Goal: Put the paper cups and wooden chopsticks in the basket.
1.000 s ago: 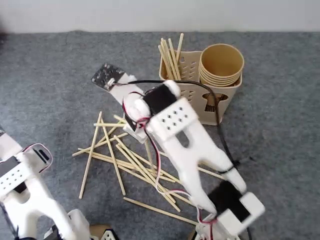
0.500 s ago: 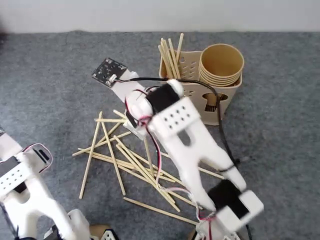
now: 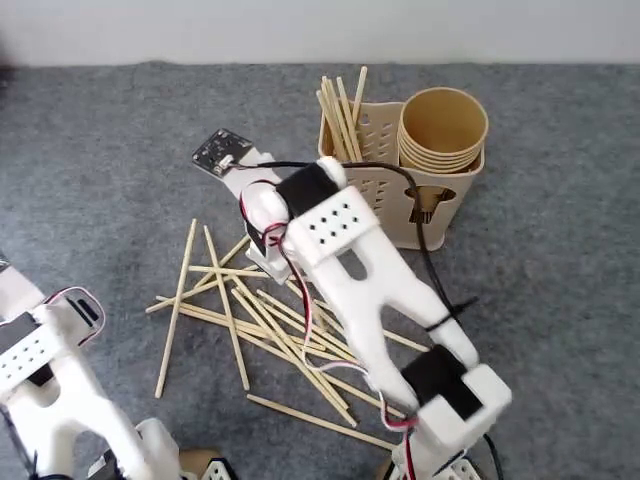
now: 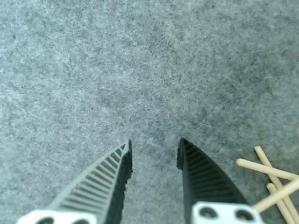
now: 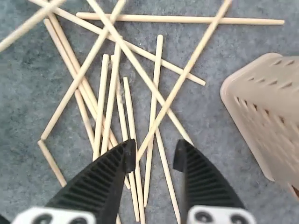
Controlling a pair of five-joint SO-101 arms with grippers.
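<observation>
Right gripper point(image 5: 154, 156), part-open and empty, drifts left from the basket point(image 3: 400, 205) over the mid-frame chopsticks point(image 3: 264, 318), likely for another pick.

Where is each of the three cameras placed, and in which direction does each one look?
High view: fixed above the mat, looking down on the basket, cups and loose chopsticks; the left arm and right arm show.
Left wrist view: on the left arm, looking down at the mat; the open left tool shows.
Right wrist view: on the right arm, looking down at chopsticks beside the basket; the open right tool shows.
Shared: the high and right wrist views both show the chopsticks and the basket.
</observation>
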